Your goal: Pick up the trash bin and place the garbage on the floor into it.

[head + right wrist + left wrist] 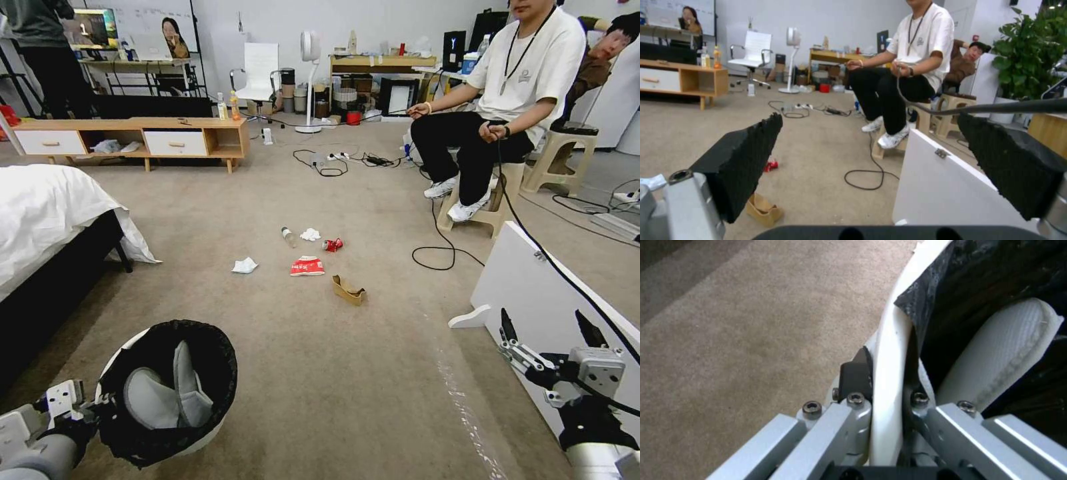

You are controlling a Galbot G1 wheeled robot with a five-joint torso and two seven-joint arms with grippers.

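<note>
The trash bin (pixel 223 360), white with a black bag over its rim, hangs tilted at the lower left above the floor (pixel 320 373). My left gripper (pixel 83 410) is shut on its rim; the left wrist view shows the gripper (pixel 887 370) pinching the white wall (pixel 893 336). A pale padded item (pixel 163 397) lies inside. The garbage lies ahead on the carpet: a cardboard piece (pixel 349 290), a snack packet (pixel 307 266), a red can (pixel 333 245), two tissues (pixel 311 234) (pixel 245 265) and a small bottle (pixel 289 236). My right gripper (pixel 548 328) (pixel 869 118) is open and empty at the lower right.
A white board (pixel 533 287) leans on the floor just beside my right gripper. A bed (pixel 47 213) stands at the left. A person sits on a stool (pixel 497 200) at the right, with a black cable (pixel 440 257) looping over the carpet. A low wooden cabinet (pixel 133 137) lines the back.
</note>
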